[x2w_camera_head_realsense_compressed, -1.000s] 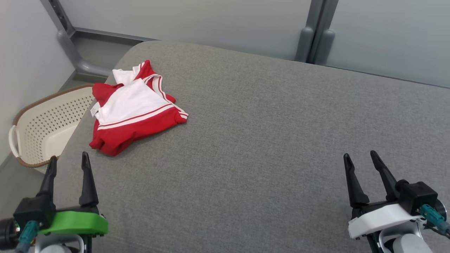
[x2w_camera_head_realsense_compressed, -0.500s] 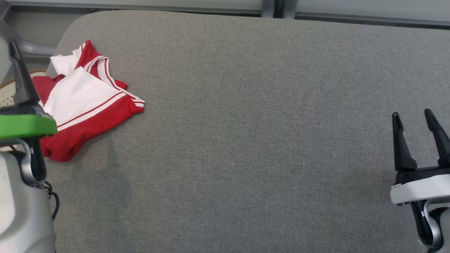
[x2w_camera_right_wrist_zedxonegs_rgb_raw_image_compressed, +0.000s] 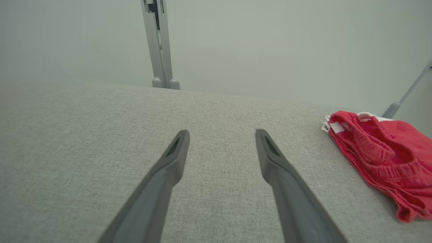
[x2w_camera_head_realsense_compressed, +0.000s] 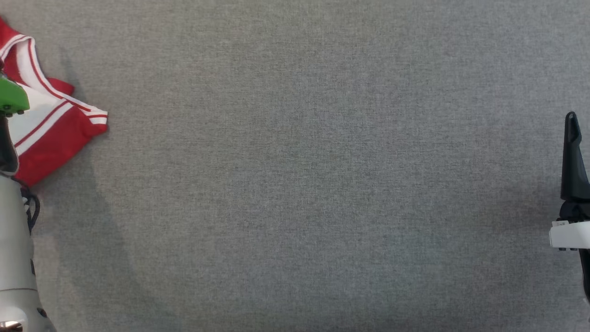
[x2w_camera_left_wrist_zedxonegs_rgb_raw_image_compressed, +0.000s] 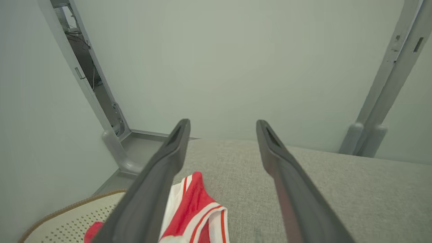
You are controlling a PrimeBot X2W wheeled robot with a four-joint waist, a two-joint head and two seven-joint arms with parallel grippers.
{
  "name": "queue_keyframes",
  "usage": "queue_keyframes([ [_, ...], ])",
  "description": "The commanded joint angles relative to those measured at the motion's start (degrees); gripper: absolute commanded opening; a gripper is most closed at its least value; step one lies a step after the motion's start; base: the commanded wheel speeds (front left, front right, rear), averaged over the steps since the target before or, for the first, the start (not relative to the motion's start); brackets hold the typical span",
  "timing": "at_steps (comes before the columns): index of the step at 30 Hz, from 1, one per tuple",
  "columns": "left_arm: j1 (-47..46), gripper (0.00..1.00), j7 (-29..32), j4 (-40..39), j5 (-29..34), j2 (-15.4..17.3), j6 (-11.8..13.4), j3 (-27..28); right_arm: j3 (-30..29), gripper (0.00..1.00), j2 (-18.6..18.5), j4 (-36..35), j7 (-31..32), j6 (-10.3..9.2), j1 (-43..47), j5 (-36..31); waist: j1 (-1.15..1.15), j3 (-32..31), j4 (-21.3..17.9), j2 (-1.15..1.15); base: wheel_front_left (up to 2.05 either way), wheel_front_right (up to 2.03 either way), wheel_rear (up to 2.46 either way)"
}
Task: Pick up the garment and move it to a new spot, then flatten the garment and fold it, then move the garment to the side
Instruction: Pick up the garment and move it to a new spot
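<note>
Lying at left cushion (x2w_camera_head_realsense_compressed: 295, 184) edge, garment (x2w_camera_head_realsense_compressed: 55, 133), left claw (x2w_camera_left_wrist_zedxonegs_rgb_raw_image_compressed: 222, 126), right claw (x2w_camera_right_wrist_zedxonegs_rgb_raw_image_compressed: 222, 135), both spread

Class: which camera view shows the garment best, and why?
Head view: it shows the most of the garment, though clipped at the frame edge and partly behind the left arm. Right wrist view shows a different red pile; left wrist view shows a corner past one finger.

Red garment (x2w_camera_head_realsense_compressed: 55, 138) with white panel and stripes, loosely folded, lying at grey cushion's (x2w_camera_head_realsense_compressed: 295, 184) left edge
</note>
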Motion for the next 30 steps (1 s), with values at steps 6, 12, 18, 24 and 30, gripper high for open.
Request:
queue_keyframes([
  [6, -3.2, 1.0, 7.7, 12.0, -1.0, 1.9, 0.7, -0.3, -0.5, 1.0, -0.8, -2.2, 1.3, -0.03, -1.1, -0.7, -0.01, 5.0, -2.2, 0.0, 0.0, 0.0, 0.0],
  [12, -4.0, 1.0, 13.1, 20.1, -1.9, 2.2, 1.4, -0.4, -0.7, 1.0, -1.3, -3.3, 2.0, -0.03, -0.9, -0.8, -0.01, 5.1, -1.7, 0.0, 0.0, 0.0, 0.0],
  [18, -4.6, 0.0, 15.3, 24.7, -2.2, 2.3, 1.4, -1.2, -0.2, 1.0, -1.4, -3.4, 2.7, -0.03, -1.1, -1.0, -0.01, 4.3, -1.5, 0.0, 0.0, 0.0, 0.0],
  [24, -5.3, 0.0, 9.7, 24.5, -2.5, 3.4, 1.2, -1.2, 0.8, 1.0, -0.7, -1.7, 2.0, -0.03, -1.1, -0.3, -0.01, 1.6, -1.9, 0.0, 0.0, 0.0, 0.0],
  [30, -7.4, 0.0, 3.5, 21.7, -1.6, 4.0, 0.4, -2.8, 2.3, 1.0, 0.7, 2.1, 0.1, -0.03, -1.3, 0.4, -0.01, -2.7, -3.0, 0.0, 0.0, 0.0, 0.0],
])
